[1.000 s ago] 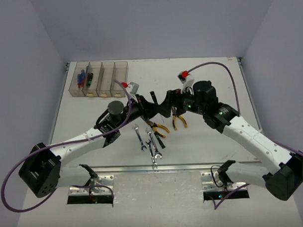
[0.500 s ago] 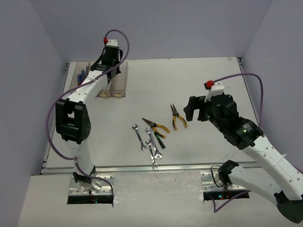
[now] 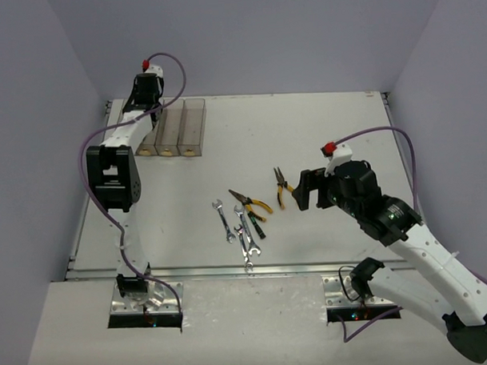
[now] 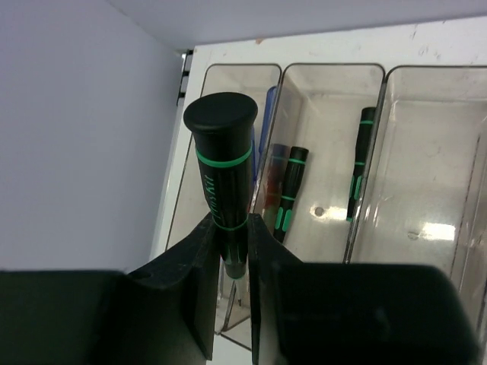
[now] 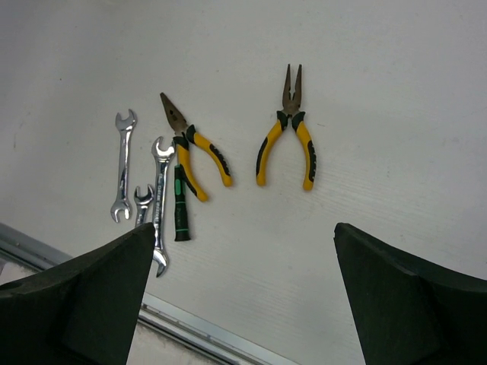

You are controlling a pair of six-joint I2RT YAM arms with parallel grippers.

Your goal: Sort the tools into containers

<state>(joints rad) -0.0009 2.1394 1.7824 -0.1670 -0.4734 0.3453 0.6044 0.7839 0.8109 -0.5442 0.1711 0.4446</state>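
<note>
At the table's [image 3: 345,123] far left corner, the left gripper [image 4: 232,228] hangs over the row of bins [image 3: 195,120]. Its jaws are nearly closed, pinching the lower handle of a black-and-green screwdriver [image 4: 222,152] whose round butt sticks out past the fingertips. The wrist camera looks down on three of the tinted compartments. A blue handle [image 4: 268,114] lies in the leftmost one, partly hidden behind the held tool, with a reddish handle [image 4: 274,171] just beside it. Two more black-and-green handles [image 4: 288,194] show through the walls close to the dividers, and which compartment each lies in cannot be told.

The unsorted tools lie mid-table, well apart from the bins. From the left they are a silver wrench [image 5: 122,167] on its own, then a short wrench [image 5: 142,201] touching a long wrench [image 5: 160,201]. Next comes a second screwdriver [image 5: 180,205], its top end against the outer side of the left yellow handle of a pair of pliers [image 5: 194,148]. Needle-nose pliers [image 5: 285,137], handles spread and nose pointing to the far edge, lie apart to the right of this cluster.

To the right again, the right gripper [image 3: 305,190] hovers above the bare tabletop near the needle-nose pliers. Its dark fingers [image 5: 84,296] are spread as wide as they go, with nothing between them. Both pliers and two of the three wrenches lie in plain sight of its wrist camera.
</note>
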